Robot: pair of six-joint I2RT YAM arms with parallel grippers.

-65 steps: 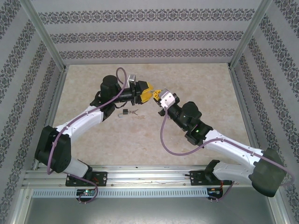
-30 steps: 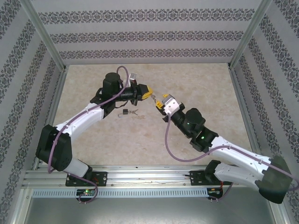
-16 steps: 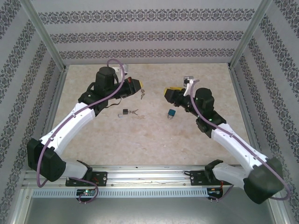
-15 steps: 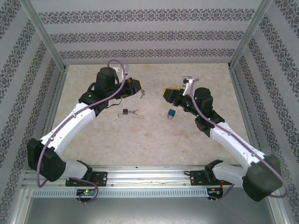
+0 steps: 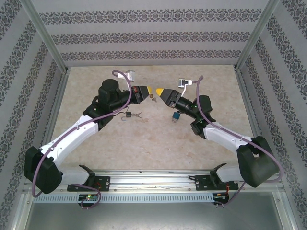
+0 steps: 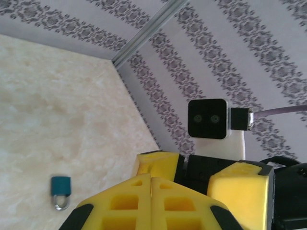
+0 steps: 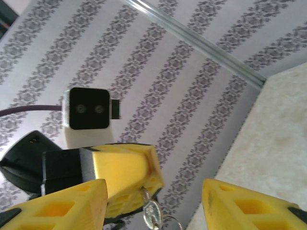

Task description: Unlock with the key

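At left gripper (image 5: 149, 90), dangling key (image 5: 153, 97); teal padlock (image 5: 176, 116) on table (image 5: 158, 143).

White left arm (image 5: 72, 136) and right arm (image 5: 225, 136), black joints, yellow gripper fingers (image 6: 129, 201), purple cables (image 7: 29, 111)

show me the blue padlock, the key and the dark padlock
blue padlock (image 6: 61, 186): left wrist view, its body
key (image 7: 151, 212): right wrist view, its head
dark padlock (image 5: 129, 115): top external view, its body

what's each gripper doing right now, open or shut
Left gripper: shut, pinching the key.
Right gripper: open, nothing between its fingers.
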